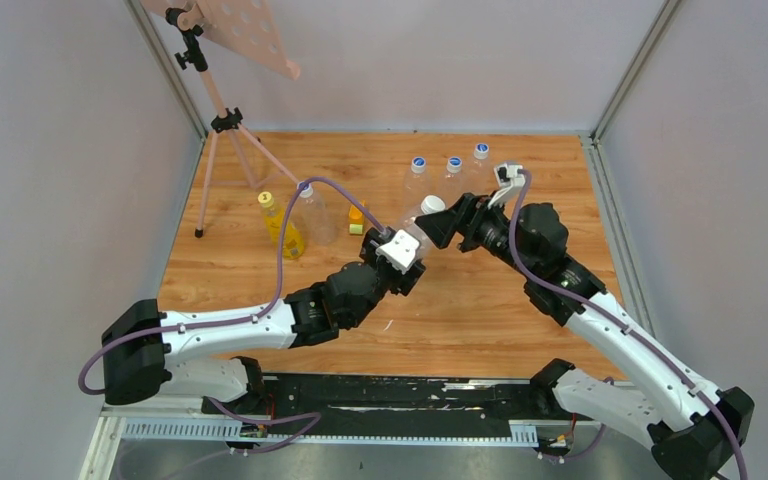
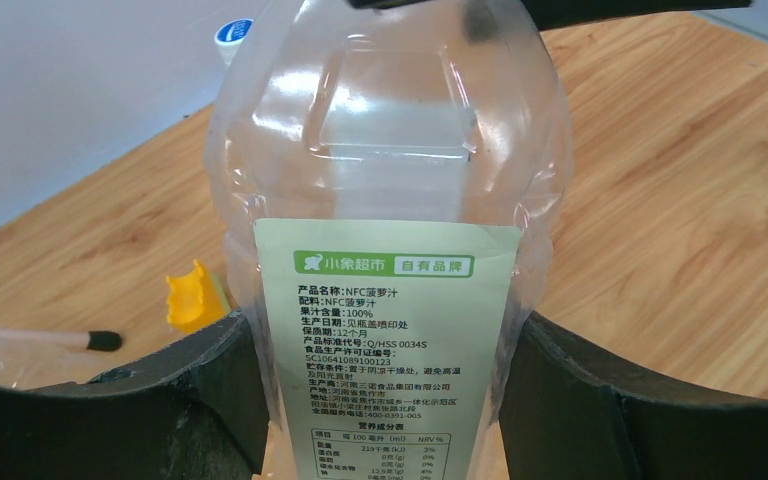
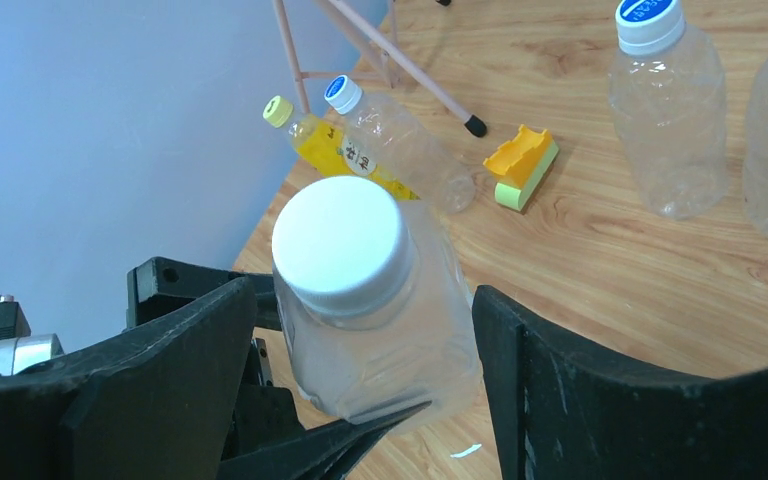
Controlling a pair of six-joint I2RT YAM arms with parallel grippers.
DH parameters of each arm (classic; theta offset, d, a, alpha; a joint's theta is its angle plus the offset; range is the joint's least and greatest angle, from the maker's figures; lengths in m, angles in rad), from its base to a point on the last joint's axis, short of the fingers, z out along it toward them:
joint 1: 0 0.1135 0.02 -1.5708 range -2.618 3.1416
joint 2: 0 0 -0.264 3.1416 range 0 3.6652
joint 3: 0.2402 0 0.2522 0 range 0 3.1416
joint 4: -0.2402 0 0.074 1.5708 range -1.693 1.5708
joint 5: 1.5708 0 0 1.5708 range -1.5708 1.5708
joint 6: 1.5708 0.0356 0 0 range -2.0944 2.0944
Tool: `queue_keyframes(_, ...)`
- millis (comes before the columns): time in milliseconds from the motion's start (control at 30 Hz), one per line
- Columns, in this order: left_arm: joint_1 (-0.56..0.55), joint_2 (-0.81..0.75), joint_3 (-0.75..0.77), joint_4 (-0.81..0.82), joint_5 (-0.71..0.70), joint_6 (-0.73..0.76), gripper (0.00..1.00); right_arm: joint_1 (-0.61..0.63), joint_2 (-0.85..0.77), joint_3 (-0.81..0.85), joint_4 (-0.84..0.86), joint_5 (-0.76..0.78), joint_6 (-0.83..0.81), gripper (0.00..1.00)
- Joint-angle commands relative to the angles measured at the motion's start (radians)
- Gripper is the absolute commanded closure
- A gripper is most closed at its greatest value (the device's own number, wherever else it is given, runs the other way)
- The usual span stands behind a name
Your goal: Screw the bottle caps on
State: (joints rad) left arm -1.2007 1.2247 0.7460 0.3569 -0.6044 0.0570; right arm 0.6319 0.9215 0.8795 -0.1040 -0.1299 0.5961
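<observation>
My left gripper [image 1: 407,243] is shut on the wider clear bottle [image 2: 390,150], pads against both sides of its pale green label, holding it tilted above the table. The plain white cap [image 3: 338,240] sits on that bottle's neck. My right gripper [image 3: 365,330] is open, its jaws standing either side of the bottle just below the cap, apart from it. The slim yellow bottle [image 3: 335,155] wears the yellow cap [image 3: 278,110]. The slim clear bottle [image 3: 410,150] beside it wears the blue cap [image 3: 341,92]. Both stand at the table's left [image 1: 290,222].
Three more clear bottles with blue caps [image 1: 452,172] stand at the back middle. A small orange-and-green block [image 1: 357,220] lies near the slim bottles. A pink tripod [image 1: 225,120] stands at the back left. Grey walls enclose the wooden table [image 1: 520,330].
</observation>
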Motion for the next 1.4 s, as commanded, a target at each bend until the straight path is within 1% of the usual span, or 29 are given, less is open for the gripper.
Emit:
queue_keyframes(0,0.004,-0.024,0.014,0.074,0.064,-0.051,1.0,0.0,0.006,-0.004,0.144,-0.021,0.024,0.2)
queue_keyframes(167,0.003,-0.022,0.015,0.079,0.102,-0.051,1.0,0.0,0.019,-0.022,0.186,-0.005,0.007,0.24)
queue_keyframes(233,0.004,-0.021,0.015,0.077,0.114,-0.069,1.0,0.0,0.02,-0.029,0.196,0.002,0.001,0.27)
queue_keyframes(367,0.003,-0.021,0.018,0.076,0.118,-0.081,1.0,0.0,0.02,-0.034,0.198,-0.013,-0.007,0.39)
queue_keyframes(433,0.004,-0.018,0.025,0.072,0.119,-0.082,1.0,0.0,0.016,-0.042,0.198,-0.016,-0.011,0.5)
queue_keyframes(567,0.004,-0.013,0.042,0.037,0.128,-0.078,1.0,-0.001,-0.001,-0.062,0.201,0.006,-0.029,0.8)
queue_keyframes(633,0.004,-0.015,0.045,0.022,0.132,-0.08,0.96,0.0,-0.012,-0.066,0.192,0.016,-0.06,0.93)
queue_keyframes(667,0.004,-0.017,0.046,0.013,0.134,-0.079,0.92,0.0,-0.018,-0.066,0.186,0.024,-0.075,1.0)
queue_keyframes(767,0.004,-0.032,0.042,0.003,0.133,-0.079,0.84,-0.002,-0.04,-0.07,0.167,0.044,-0.132,1.0)
queue_keyframes(833,0.003,-0.04,0.038,-0.009,0.135,-0.079,0.72,-0.006,-0.054,-0.077,0.156,0.063,-0.173,1.0)
queue_keyframes(867,0.004,-0.042,0.038,-0.025,0.145,-0.08,0.61,-0.011,-0.06,-0.079,0.149,0.074,-0.195,1.0)
queue_keyframes(900,0.004,-0.041,0.039,-0.036,0.153,-0.081,0.56,-0.017,-0.064,-0.082,0.145,0.09,-0.22,1.0)
queue_keyframes(933,0.004,-0.037,0.042,-0.059,0.166,-0.083,0.46,-0.023,-0.067,-0.084,0.143,0.098,-0.242,1.0)
queue_keyframes(967,0.003,-0.035,0.043,-0.071,0.171,-0.09,0.42,-0.029,-0.069,-0.086,0.142,0.112,-0.27,1.0)
queue_keyframes(1000,0.004,-0.032,0.044,-0.093,0.177,-0.095,0.33,-0.035,-0.069,-0.086,0.142,0.126,-0.296,1.0)
queue_keyframes(1033,0.004,-0.032,0.044,-0.102,0.178,-0.108,0.28,-0.037,-0.069,-0.085,0.142,0.128,-0.323,1.0)
queue_keyframes(1067,0.003,-0.037,0.039,-0.121,0.175,-0.114,0.12,-0.038,-0.07,-0.085,0.142,0.172,-0.353,1.0)
queue_keyframes(1100,0.004,-0.039,0.033,-0.128,0.171,-0.127,0.06,-0.04,-0.071,-0.087,0.142,0.195,-0.38,1.0)
queue_keyframes(1133,0.005,-0.049,0.028,-0.141,0.161,-0.131,0.02,-0.038,-0.076,-0.091,0.143,0.218,-0.404,1.0)
queue_keyframes(1167,0.005,-0.056,0.02,-0.147,0.155,-0.138,0.01,-0.038,-0.081,-0.097,0.146,0.24,-0.43,1.0)
queue_keyframes(1367,0.054,-0.111,0.029,-0.283,0.112,-0.212,0.0,-0.038,-0.123,-0.187,0.204,0.372,-0.586,1.0)
